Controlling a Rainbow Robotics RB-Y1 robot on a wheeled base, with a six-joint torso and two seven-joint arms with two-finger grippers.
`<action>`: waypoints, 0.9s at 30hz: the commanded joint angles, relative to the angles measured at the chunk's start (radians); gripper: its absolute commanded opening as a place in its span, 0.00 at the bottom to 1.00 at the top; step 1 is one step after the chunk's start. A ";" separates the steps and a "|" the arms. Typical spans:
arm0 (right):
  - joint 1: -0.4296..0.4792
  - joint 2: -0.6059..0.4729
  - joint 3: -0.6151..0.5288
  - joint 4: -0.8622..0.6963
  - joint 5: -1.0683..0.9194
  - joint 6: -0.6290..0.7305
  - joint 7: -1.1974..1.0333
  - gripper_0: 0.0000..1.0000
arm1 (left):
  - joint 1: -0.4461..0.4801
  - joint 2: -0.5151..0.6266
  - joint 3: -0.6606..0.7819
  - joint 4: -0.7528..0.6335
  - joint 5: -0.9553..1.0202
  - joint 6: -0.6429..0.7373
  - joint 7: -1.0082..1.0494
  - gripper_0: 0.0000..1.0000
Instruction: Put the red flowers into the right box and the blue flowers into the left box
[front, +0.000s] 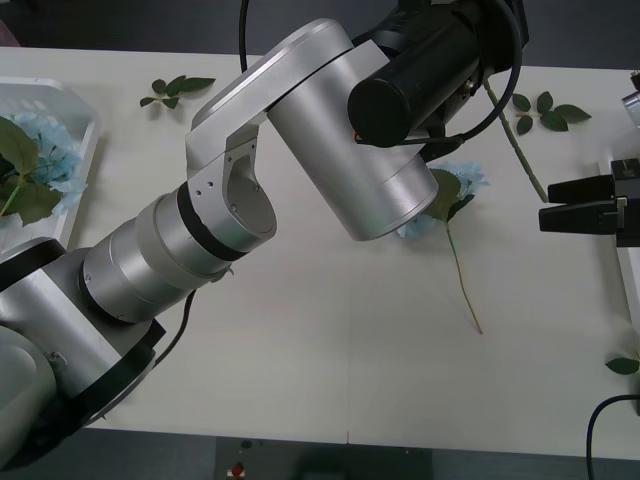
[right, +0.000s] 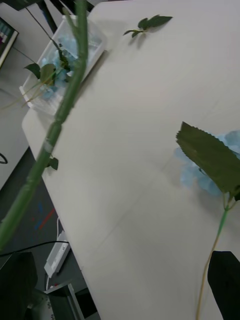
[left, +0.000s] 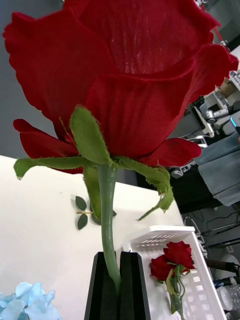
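Red flower (left: 125, 85) is clamped by its stem in the left gripper (left: 118, 285), black fingers closed on it, head held up above the table (front: 330, 330) w/ the right box (left: 200, 280) just beside, two more red roses (left: 172, 260) lying in it. One blue flower (front: 455, 195) lies on the table near the middle, others sit in the left box (front: 85, 130) at the far left. Right gripper (front: 548, 203) hovers at the right edge, jaws apart w/ nothing between.

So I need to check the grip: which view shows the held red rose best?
The left wrist view: the red rose stands close up, stem pinched in the left gripper. The front view and right wrist view catch its stem alone.
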 joint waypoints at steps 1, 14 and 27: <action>-0.026 -0.054 0.003 -0.035 -0.092 0.004 -0.119 1.00 | -0.035 -0.009 -0.010 -0.045 -0.016 -0.005 0.032 0.00; -0.120 -0.062 0.056 -0.035 -0.156 -0.036 -0.361 1.00 | -0.035 -0.009 -0.014 -0.045 -0.037 -0.005 0.044 0.00; -0.164 -0.059 0.192 -0.037 -0.054 -0.165 -0.390 1.00 | -0.035 -0.009 -0.014 -0.045 -0.037 -0.005 0.044 0.00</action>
